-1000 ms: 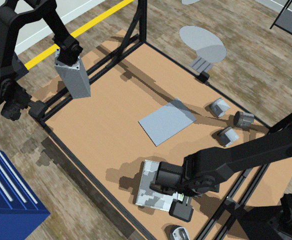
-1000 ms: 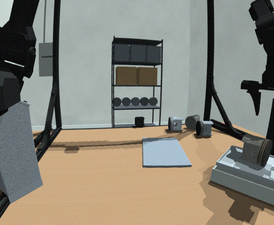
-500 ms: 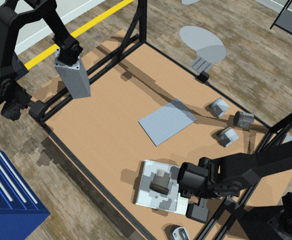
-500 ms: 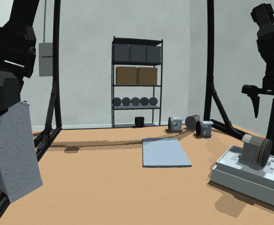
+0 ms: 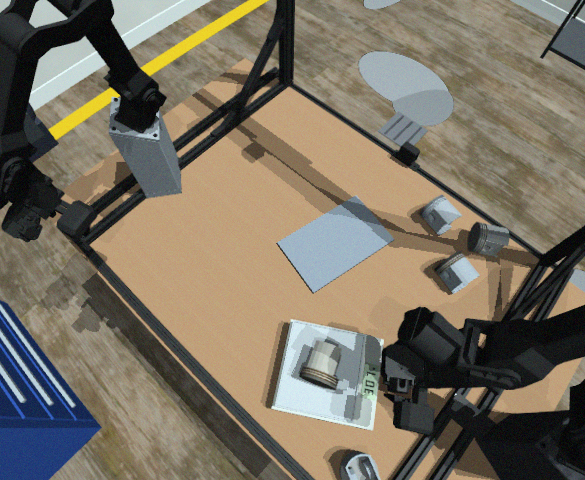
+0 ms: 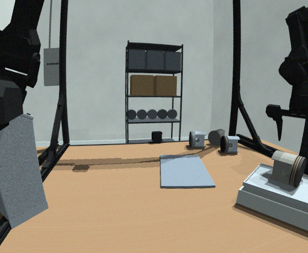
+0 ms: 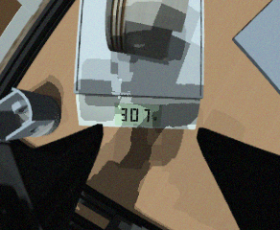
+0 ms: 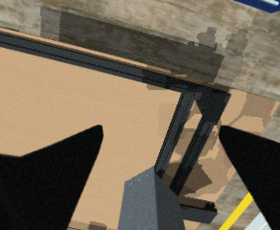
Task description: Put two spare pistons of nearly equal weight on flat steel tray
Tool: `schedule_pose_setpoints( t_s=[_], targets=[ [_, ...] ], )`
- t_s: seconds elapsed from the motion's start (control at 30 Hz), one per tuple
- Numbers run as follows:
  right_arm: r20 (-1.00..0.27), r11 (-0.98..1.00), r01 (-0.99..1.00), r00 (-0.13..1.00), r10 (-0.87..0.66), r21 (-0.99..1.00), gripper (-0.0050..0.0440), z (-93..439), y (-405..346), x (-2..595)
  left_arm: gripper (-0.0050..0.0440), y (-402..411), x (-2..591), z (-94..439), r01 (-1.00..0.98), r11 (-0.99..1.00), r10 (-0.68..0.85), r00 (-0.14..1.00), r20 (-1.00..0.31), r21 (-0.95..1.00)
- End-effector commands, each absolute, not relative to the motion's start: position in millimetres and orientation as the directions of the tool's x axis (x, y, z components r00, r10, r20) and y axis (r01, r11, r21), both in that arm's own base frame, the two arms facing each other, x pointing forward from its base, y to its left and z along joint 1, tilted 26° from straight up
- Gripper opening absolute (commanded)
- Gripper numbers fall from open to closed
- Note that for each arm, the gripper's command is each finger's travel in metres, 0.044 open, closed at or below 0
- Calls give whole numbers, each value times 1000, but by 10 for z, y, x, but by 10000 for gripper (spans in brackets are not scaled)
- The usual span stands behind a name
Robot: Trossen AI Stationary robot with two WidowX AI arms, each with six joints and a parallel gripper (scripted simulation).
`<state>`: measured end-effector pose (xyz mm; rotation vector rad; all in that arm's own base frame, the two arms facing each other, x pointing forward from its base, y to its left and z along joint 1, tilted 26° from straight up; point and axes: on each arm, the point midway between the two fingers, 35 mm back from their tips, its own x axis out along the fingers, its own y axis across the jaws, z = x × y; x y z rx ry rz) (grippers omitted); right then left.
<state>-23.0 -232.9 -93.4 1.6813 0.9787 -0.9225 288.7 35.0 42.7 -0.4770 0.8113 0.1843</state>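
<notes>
A flat steel tray [image 5: 333,241] [image 6: 185,171] [image 7: 274,43] lies bare mid-bench. One piston [image 5: 322,363] [image 6: 287,168] [image 7: 145,26] lies on its side on a white scale [image 5: 302,397] [image 6: 270,198] [image 7: 97,101]; the scale's display [image 7: 136,115] reads 307. Three pistons [image 5: 439,213] [image 5: 487,238] [image 5: 455,272] lie in a group beyond the tray, also seen in the exterior view [image 6: 197,139] [image 6: 216,136] [image 6: 229,143]. A fifth piston [image 5: 360,466] [image 7: 22,112] lies at the bench edge. My left gripper [image 5: 398,384] [image 7: 151,131] is open and empty, in the air beside the scale's display. My right gripper [image 8: 160,130] is open and empty over a bench corner.
Black frame rails and posts edge the bench. A grey box-shaped pedestal under the right arm [image 5: 145,149] [image 6: 12,168] stands at the corner far from the pistons. A small black block [image 5: 407,153] [image 6: 156,136] sits on the rail behind the tray.
</notes>
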Motion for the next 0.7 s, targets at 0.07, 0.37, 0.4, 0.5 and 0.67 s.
schedule_pose_setpoints(
  t_s=[0.07,0.37,0.4,0.5,0.67],
  targets=[
    [-897,-230,907,397,193,352,440,-934,-2327,-227,378,333,2869,403,-343,874,-15,688,-726,-343],
    [-897,-230,907,397,193,352,440,-934,-2327,-227,378,330,2863,377,-343,875,-19,680,-733,-341],
    [-897,-230,907,397,193,352,440,-934,-2327,-227,378,330,2863,377,-343,875,-19,680,-733,-341],
    [-897,-230,907,397,193,352,440,-934,-2327,-227,378,331,2865,375,-343,876,-19,678,-734,-340],
    [-897,-230,907,397,193,352,440,-934,-2327,-227,378,334,2869,375,-342,876,-20,677,-736,-339]
  ],
)
